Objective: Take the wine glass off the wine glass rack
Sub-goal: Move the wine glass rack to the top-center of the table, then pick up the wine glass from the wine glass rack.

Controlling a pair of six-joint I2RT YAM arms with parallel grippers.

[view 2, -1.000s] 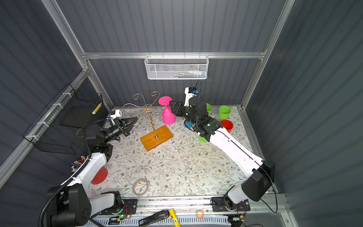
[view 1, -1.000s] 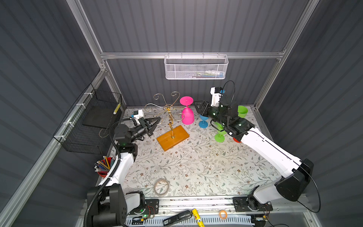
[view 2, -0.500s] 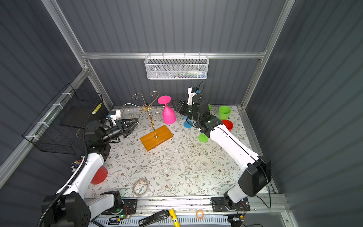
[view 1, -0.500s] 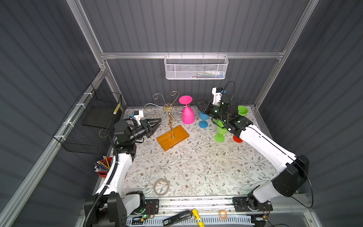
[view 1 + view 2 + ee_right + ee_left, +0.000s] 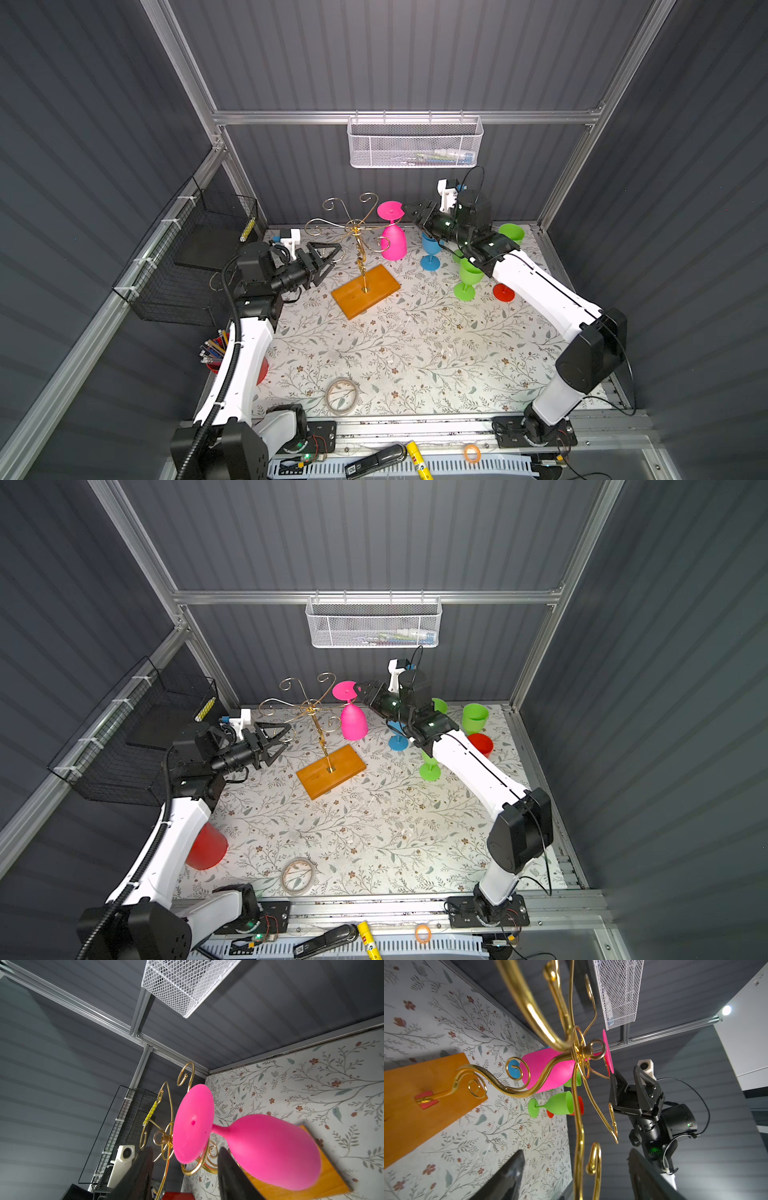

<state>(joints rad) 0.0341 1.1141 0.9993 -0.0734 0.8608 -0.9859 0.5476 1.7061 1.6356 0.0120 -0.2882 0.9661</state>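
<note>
My two arms at the wine glass rack (image 5: 352, 298), which stands upright on its wooden base toward the back of the flowered table (image 5: 415, 353). The pink wine glass (image 5: 393, 246) hangs bowl down from a scroll arm on the side of the rack toward my right arm, its round foot uppermost in the wire. My right claw (image 5: 411, 213) is raised to the level of that foot. In the right wrist view the foot's edge lies between the two dark fingers (image 5: 141, 1178) with a gap on each side, so the claw is parted and grips nothing. Whether a fingertip touches the foot I cannot tell from the top views. My left claw (image 5: 335, 259) is at the opposite side of the rack, level with the scroll arms, jaws spread wide and empty. In the left wrist view one gold scroll curls between its fingers (image 5: 508, 1176). Under and beside my right arm stand a blue wine glass (image 5: 430, 249) and a green wine glass (image 5: 467, 276), both upright, with a green cup (image 5: 512, 232) in the back corner. A white mesh basket (image 5: 415, 143) hangs on the back wall, and a black wire basket (image 5: 195, 257) hangs on the side wall by my left arm. A tape roll (image 5: 341, 395) lies near the table's front edge.
</note>
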